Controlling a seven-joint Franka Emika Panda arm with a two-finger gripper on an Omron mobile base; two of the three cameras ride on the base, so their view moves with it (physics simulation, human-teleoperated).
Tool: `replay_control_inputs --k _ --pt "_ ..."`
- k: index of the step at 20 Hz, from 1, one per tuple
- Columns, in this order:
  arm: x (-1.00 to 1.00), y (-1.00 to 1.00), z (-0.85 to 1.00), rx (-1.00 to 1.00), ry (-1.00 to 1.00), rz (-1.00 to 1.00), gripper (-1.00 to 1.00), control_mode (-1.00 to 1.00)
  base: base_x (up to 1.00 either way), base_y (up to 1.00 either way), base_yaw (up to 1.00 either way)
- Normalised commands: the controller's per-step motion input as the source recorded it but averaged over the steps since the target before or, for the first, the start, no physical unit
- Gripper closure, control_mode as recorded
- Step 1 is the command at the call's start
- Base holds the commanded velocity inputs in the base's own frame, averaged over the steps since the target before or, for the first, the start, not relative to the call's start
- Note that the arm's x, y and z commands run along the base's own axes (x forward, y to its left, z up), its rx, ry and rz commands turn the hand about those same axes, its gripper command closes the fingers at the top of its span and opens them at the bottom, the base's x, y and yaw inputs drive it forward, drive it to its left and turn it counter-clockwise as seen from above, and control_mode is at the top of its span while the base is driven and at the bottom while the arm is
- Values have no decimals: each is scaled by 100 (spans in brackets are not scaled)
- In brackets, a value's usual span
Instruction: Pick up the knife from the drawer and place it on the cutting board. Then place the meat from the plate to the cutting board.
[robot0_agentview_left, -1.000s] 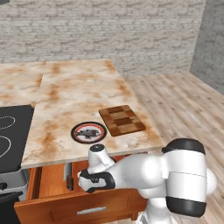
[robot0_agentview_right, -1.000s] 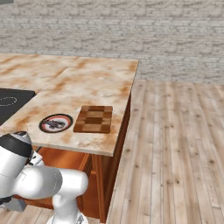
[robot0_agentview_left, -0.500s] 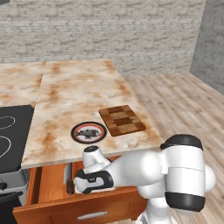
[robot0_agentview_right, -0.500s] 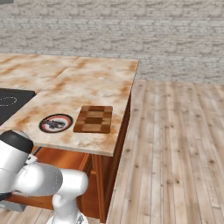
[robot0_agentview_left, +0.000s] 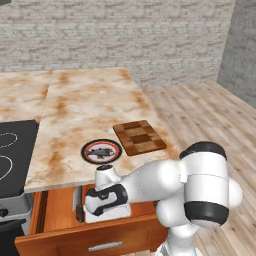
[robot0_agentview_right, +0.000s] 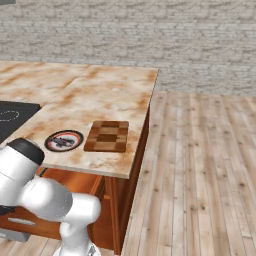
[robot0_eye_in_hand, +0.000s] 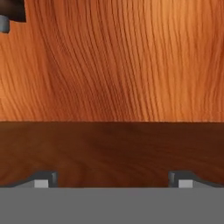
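Orange-brown drawer (robot0_agentview_left: 60, 220) stands pulled out under the worktop (robot0_agentview_left: 85, 115), gripper (robot0_eye_in_hand: 113, 181) low inside it — spread wide and empty.

Knife (robot0_agentview_left: 78, 205) lies at the left of the drawer floor, handle toward the near end, just left of the hand; to my mind the gripper should shift left, line its fingers across the dark handle and come straight down before closing, so the blade does not skid. Left base view gives the drawer's inside and the knife; right base view adds the cutting board (robot0_agentview_right: 106, 135) and plate (robot0_agentview_right: 63, 140) side by side, with the meat (robot0_agentview_right: 62, 142) on the plate — hand view catches bare wood grain with the fingertips (robot0_eye_in_hand: 43, 179) far apart.
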Motion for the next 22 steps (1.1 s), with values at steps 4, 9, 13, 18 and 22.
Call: replay_control_inputs --k 4,9,13,18,22 --pt "-72 18 -37 0 32 0 -100 -100 0 0 0" --pt "-94 23 -34 0 26 1 -100 -100 0 0 0" --pt "-71 13 -18 0 11 1 -100 -100 0 0 0" --pt "-55 7 7 -5 -27 0 -100 -100 0 0 0" --pt "-76 0 37 -13 -58 0 -100 -100 0 0 0"
